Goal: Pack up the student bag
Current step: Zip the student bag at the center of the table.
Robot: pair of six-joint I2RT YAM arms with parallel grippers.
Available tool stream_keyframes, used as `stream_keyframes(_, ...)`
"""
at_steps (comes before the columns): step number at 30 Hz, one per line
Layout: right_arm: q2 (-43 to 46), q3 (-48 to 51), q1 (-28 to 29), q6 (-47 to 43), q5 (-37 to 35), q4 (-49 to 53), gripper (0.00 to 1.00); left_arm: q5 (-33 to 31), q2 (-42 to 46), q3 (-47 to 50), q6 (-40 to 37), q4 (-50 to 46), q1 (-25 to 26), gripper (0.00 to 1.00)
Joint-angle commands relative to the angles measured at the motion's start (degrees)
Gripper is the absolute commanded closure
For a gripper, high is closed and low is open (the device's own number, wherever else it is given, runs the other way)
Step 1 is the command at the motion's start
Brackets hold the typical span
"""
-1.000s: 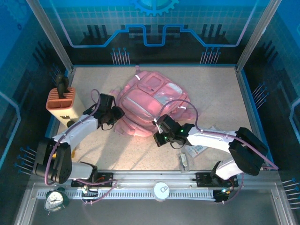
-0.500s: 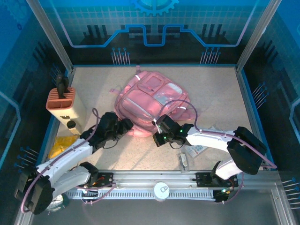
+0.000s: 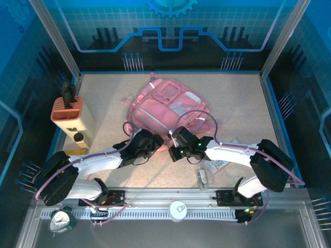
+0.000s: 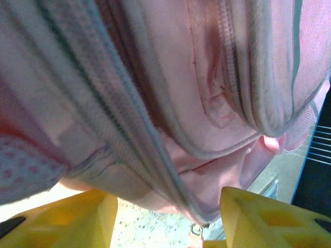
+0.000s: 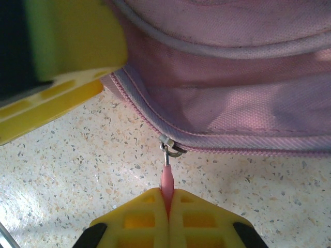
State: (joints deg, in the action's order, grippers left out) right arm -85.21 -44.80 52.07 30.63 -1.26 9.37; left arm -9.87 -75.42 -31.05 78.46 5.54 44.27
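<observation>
No legible text, label or number anywhere.

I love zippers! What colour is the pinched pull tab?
Pink. The pull tab shows best in the right wrist view.

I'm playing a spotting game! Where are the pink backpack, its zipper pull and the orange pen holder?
pink backpack (image 3: 158, 109), top external view, on its front pocket.
zipper pull (image 5: 167, 178), right wrist view, on the pink tab under the metal ring.
pen holder (image 3: 66, 110), top external view, on its orange slotted top.
</observation>
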Motion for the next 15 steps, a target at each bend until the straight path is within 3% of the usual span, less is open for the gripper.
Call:
stream_keyframes(1,-0.48,-0.64,0.67,-0.17,0.91,-0.57,1.00,-2.66,-2.60,-2.24,1.73,4.26,0.37,0.50)
stream_keyframes(6,-0.62,-1.17,0.48,-0.65,0.31,-0.24,1.00,-4.36,-4.24,-3.33,0.09,2.92,0.22,0.61)
stream_keyframes(15,0.53,-0.30,0.11,-1.45,-1.90,1.70,1.00,-8.27,0.56,-2.38,-3.61,-4.92,-2.35,0.92)
